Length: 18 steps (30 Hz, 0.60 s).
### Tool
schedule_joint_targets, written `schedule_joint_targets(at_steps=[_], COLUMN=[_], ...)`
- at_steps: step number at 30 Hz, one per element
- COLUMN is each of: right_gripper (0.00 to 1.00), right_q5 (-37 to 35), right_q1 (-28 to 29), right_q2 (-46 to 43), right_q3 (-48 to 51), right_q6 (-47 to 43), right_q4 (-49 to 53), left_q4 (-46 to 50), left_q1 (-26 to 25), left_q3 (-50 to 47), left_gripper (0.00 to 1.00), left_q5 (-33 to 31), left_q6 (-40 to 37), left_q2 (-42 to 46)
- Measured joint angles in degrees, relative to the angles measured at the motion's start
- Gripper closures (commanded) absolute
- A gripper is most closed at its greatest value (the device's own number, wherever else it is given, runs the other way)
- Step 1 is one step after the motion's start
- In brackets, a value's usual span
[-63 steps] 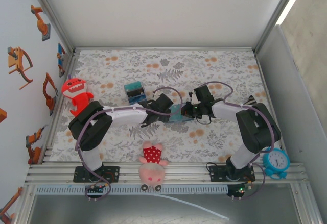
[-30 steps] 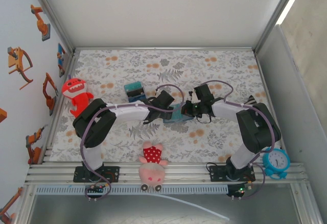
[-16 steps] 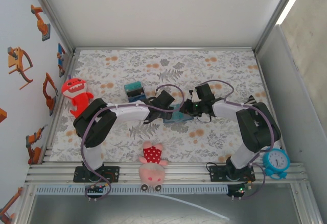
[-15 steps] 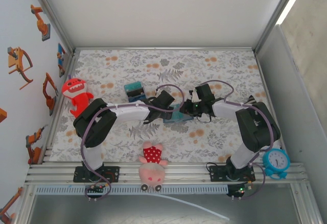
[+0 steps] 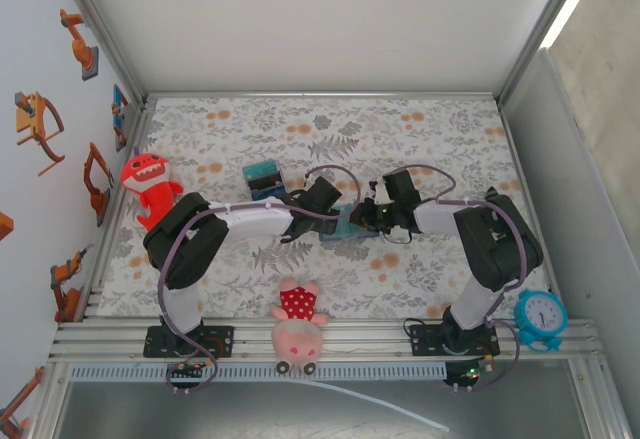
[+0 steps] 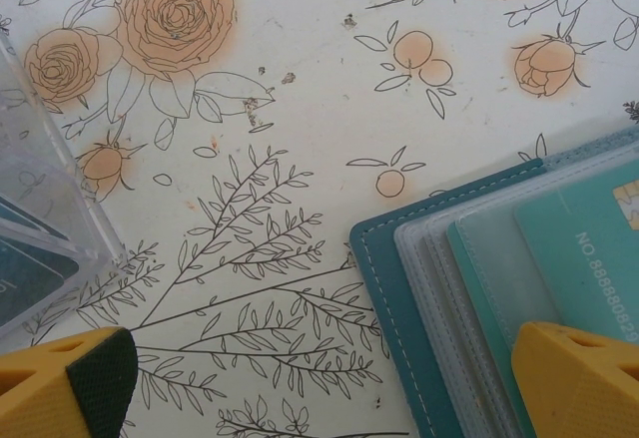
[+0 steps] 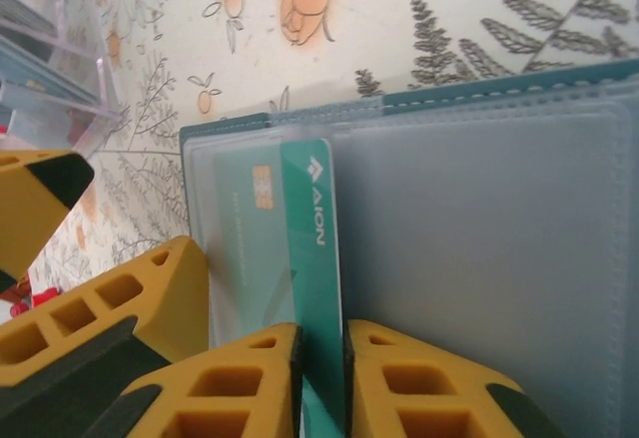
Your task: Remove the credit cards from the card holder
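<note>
My right gripper (image 7: 321, 343) pinches narrowly on the end of the teal credit card (image 7: 310, 228), thin, stiff and probably slick, in the light card holder (image 7: 479, 258) lying open on the table (image 5: 420, 129) between my arms, while my left gripper (image 6: 329, 358) stands wide, one finger over the holder's corner.

Red toy (image 5: 150, 183) left, pink plush (image 5: 297, 323) front, clock (image 5: 541, 317), possibly alarm, right.

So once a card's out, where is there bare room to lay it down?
The far strip of table behind both arms is bare, as is the near patch between the pink plush and the right arm's base. The middle is crowded: card holder, left gripper, right gripper, striped block.
</note>
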<state>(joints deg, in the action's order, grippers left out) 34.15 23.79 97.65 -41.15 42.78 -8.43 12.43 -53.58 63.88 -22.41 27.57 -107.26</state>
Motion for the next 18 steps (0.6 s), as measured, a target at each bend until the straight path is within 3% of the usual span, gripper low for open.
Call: schedule_joint_targets(at_steps=[3,18], right_gripper=[1.0,1.0], right_q5=[1.7,3.45], right_q1=[-0.55,-2.93], right_q2=[0.0,-1.25], right_q3=[0.5,1.49], right_q6=[1.11,0.15], right_q4=[-2.08,-1.95], left_q4=[0.02,-0.09], left_q1=[0.0,0.39], left_q3=[0.0,0.0], left_gripper=[0.03,0.03], left_q5=[-0.07,0.48], left_q6=[0.0,0.13], left_q2=[0.0,0.0])
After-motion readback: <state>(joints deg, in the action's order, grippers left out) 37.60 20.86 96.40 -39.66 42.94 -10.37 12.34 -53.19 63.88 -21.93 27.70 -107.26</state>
